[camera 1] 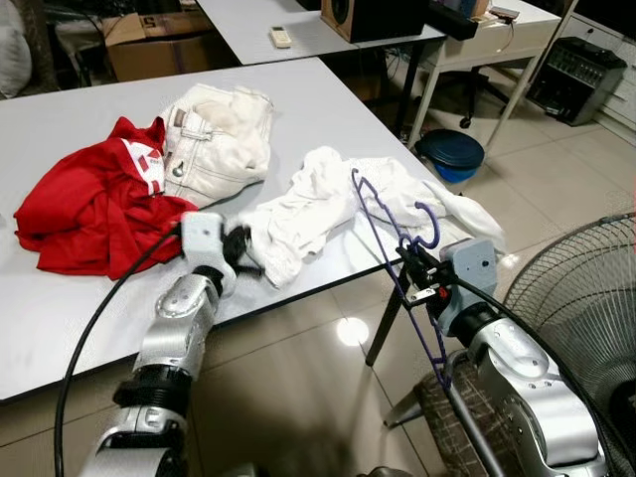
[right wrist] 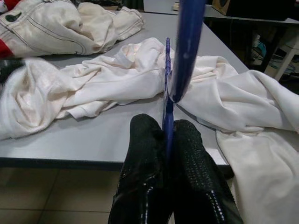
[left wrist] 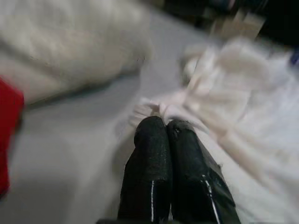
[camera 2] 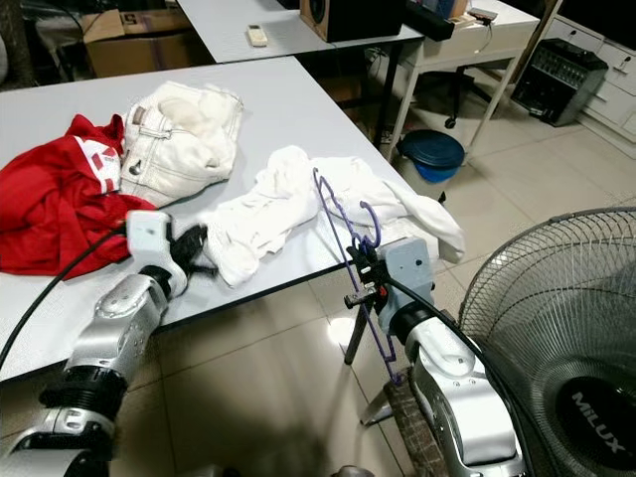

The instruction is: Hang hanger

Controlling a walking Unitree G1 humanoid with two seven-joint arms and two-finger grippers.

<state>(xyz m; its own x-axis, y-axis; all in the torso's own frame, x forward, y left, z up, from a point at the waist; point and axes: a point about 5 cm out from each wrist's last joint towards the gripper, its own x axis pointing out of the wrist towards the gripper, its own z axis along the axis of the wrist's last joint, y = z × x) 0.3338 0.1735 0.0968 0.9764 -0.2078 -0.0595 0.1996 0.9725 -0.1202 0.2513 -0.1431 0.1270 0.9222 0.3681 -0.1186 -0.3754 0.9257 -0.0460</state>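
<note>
We've got our right gripper (right wrist: 168,128) clamped on the thin purple plastic hanger (camera 1: 397,260), held off the grey table's (camera 1: 79,318) edge. Our left gripper (left wrist: 167,128), fingers pressed together, sits at the crumpled white shirt (camera 1: 318,204), so next we probably need to open it and feed the hanger in

Bare desk (camera 1: 328,109) lay open along the far edge and far right corner. A white garment (camera 1: 328,204) crowded the near right corner, cream jeans (camera 1: 214,139) and red cloth (camera 1: 89,209) the middle. A fan (camera 2: 556,348) blocked the floor beside the right gripper (camera 2: 360,283).
</note>
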